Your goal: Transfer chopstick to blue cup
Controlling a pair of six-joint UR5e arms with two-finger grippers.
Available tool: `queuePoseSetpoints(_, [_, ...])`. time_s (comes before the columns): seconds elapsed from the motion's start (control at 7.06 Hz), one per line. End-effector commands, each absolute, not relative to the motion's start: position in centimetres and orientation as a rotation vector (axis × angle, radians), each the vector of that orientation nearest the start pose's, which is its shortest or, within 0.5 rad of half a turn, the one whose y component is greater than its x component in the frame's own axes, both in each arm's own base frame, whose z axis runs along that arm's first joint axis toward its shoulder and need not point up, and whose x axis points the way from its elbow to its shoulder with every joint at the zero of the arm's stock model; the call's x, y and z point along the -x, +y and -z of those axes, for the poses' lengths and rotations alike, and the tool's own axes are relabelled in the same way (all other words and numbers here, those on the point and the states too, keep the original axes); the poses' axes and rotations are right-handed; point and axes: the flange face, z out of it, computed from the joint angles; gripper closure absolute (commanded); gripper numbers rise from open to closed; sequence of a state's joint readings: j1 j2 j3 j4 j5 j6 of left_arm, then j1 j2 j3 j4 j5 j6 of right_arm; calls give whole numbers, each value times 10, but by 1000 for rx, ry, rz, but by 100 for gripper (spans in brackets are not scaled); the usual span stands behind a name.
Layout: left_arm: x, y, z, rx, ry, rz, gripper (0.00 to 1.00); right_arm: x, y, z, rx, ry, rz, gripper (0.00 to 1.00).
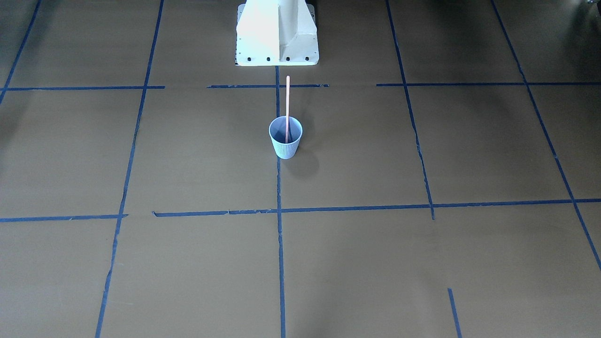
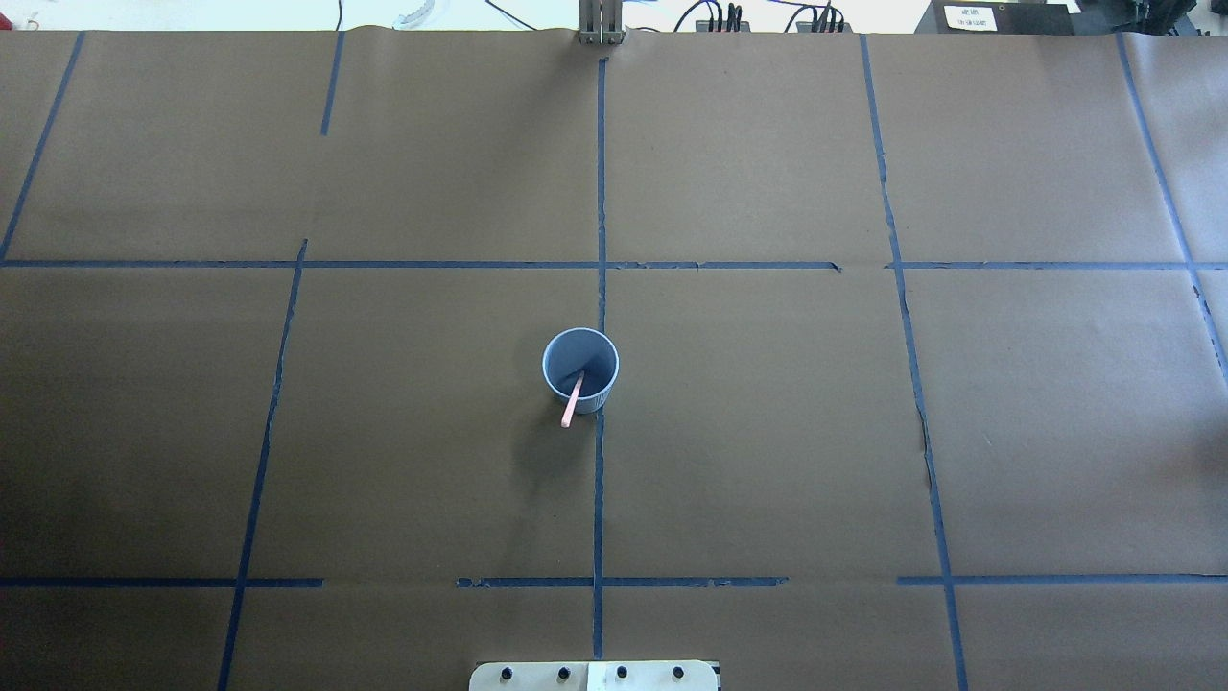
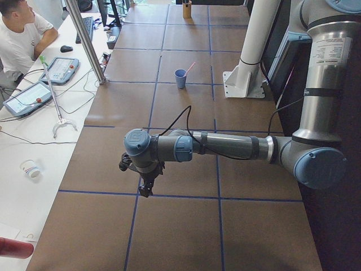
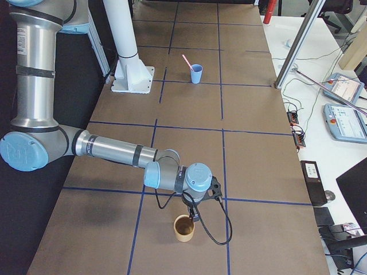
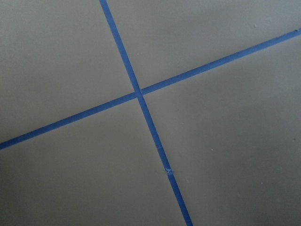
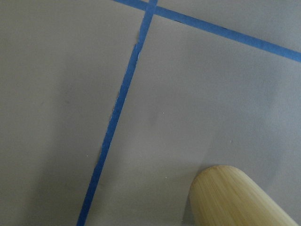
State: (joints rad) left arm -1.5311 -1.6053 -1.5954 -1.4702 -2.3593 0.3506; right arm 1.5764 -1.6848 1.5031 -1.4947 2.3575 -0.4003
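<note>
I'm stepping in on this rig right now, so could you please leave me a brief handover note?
Left pincer: above the table at the robot's left end, open or shut unclear.
Right pincer: just over a bamboo cup at the right end, state also unclear.
The pink chopstick stands in the blue cup mid-table, tilted toward the robot.
Done: the transfer, it seems. Left: nothing visible.
</note>
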Motion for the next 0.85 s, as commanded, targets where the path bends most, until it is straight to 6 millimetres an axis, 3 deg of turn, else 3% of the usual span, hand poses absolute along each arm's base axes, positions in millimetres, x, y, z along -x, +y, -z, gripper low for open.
queuePoseSetpoints(0.0, [42,-502,-637,-89,796,-356,0,-65,-428,-746,-40,-801,321,0])
queuePoseSetpoints(0.14, [41,-502,-638,-84,796,-357,0,-64,-437,-742,-46,-805,317,0])
queuePoseSetpoints(0.42, [39,-505,-643,-73,791,-361,0,-83,-484,-696,-116,-869,272,0])
queuePoseSetpoints(0.57, [40,-504,-614,-122,780,-384,0,-105,-510,-676,-103,-806,244,0])
queuePoseSetpoints(0.71, [38,-507,-621,-105,782,-377,0,-118,-512,-668,-105,-789,225,0])
